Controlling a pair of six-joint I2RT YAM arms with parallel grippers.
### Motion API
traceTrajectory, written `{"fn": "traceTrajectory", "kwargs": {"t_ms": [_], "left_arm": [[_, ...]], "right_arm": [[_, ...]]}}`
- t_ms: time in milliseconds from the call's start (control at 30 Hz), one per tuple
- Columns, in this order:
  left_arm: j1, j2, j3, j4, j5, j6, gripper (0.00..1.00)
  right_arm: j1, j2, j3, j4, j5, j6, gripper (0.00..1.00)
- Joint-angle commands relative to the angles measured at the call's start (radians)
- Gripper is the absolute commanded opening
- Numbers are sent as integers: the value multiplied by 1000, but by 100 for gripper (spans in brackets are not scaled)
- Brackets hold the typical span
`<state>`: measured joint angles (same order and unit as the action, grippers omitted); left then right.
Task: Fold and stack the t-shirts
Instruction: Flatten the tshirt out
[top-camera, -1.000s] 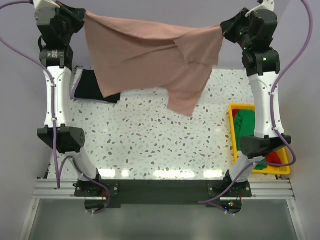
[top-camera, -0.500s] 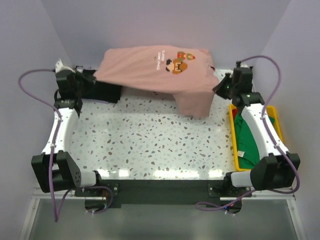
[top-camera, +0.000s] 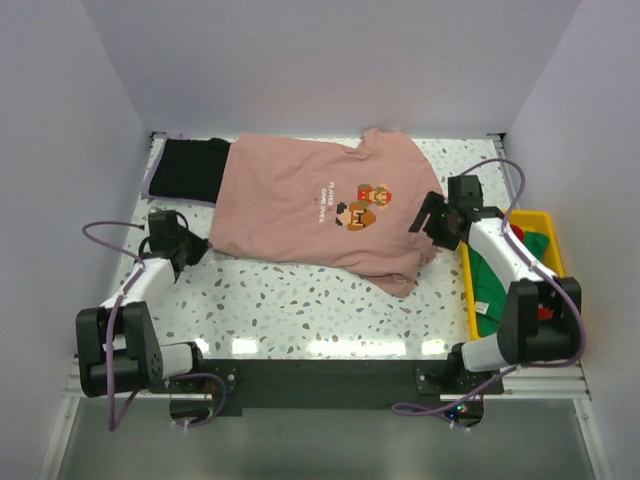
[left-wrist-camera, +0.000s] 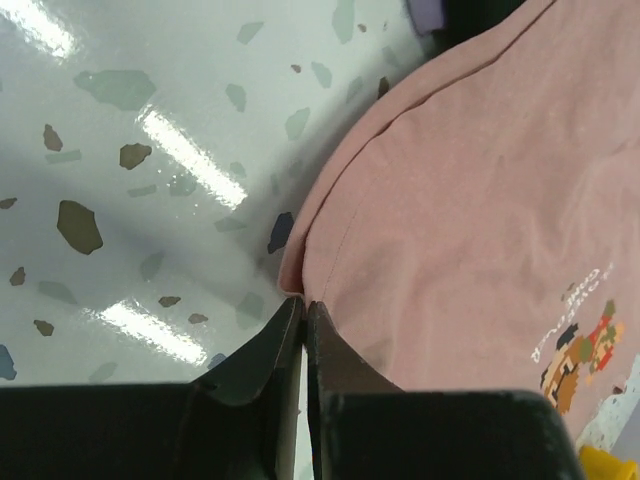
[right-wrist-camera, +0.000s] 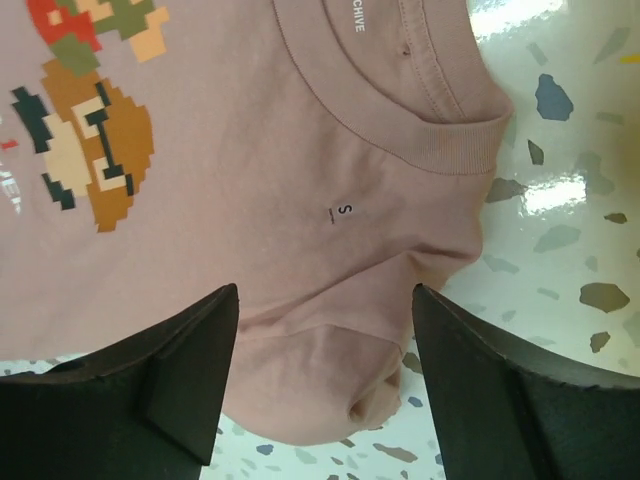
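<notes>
Now we have the dusty-pink t-shirt (top-camera: 300, 215) spread print-up on the desk (top-camera: 300, 310). Its long axis runs 9 to 3 o'clock in the top view, with the hem (left-wrist-camera: 330, 250) at 9 and the collar (right-wrist-camera: 400, 110) at 3. Our left claw (left-wrist-camera: 302, 305) sits at the hem's near corner, jaws all but together; whether they pinch cloth we cannot tell. Our right claw (right-wrist-camera: 322, 295) hovers over the collar with its jaws wide apart, holding nothing. The shirt lies toward 2 o'clock from the left claw and 9 from the right. Each arm is nearest its own end, which we judge suits a fold. A black t-shirt (top-camera: 185, 170) peeks out at 11 o'clock.
</notes>
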<state>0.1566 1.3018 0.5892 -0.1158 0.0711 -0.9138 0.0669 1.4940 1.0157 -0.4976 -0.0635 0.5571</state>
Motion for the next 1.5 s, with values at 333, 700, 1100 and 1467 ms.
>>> {"fn": "traceTrajectory", "kwargs": {"t_ms": [333,700,1100,1467], "left_arm": [[3,-170,-35,-5,-48,9,12],[3,-164,-52,41,2,12,14],[4,-156,-48,51,10,33,14],[3,-176,-34,-1,-19,46,8]], "right_arm": [[45,-589,-390,-36,27,125,63],[297,-494,-493,31,203,237,56],[320,-327,-445,131,271,195,16],[318,-756,-304,-350,169,118,0]]}}
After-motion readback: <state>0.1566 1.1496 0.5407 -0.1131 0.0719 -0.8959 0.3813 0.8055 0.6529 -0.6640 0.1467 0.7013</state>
